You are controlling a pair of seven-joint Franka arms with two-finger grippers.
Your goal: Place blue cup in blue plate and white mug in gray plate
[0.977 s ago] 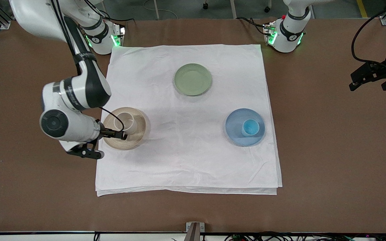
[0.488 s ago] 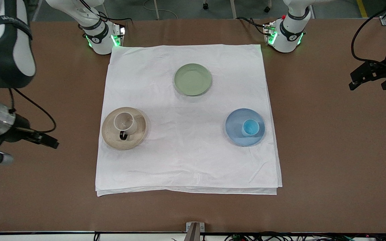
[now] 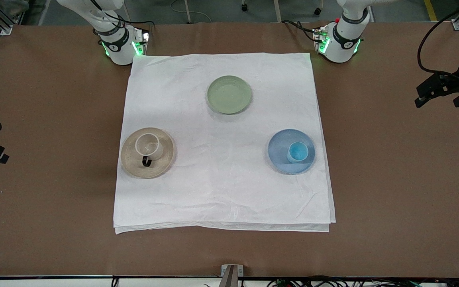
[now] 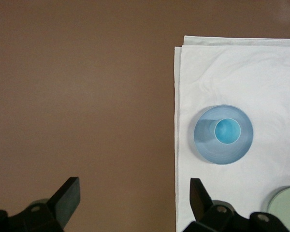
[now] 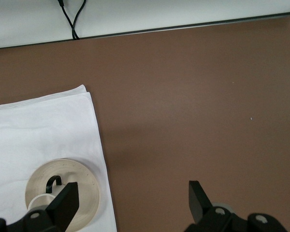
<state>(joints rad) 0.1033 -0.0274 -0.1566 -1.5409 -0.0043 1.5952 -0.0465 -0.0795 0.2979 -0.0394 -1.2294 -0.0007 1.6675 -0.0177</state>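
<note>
White mug on gray plate, blue cup on blue plate. Left gripper and right gripper, jaws wide, over bare table; best kept clear.

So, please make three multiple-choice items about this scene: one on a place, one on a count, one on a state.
1. Where does the white mug stand?
A. on the gray plate
B. on the green plate
C. on the bare cloth

2. How many plates are there?
A. two
B. three
C. four

3. How is the blue cup?
A. tipped over
B. held by fingers
C. upright on the blue plate

Key: 1 A, the beige rim surrounds the mug. 2 B, beige, green and blue. 3 C, its open mouth faces up and no gripper touches it.
</note>
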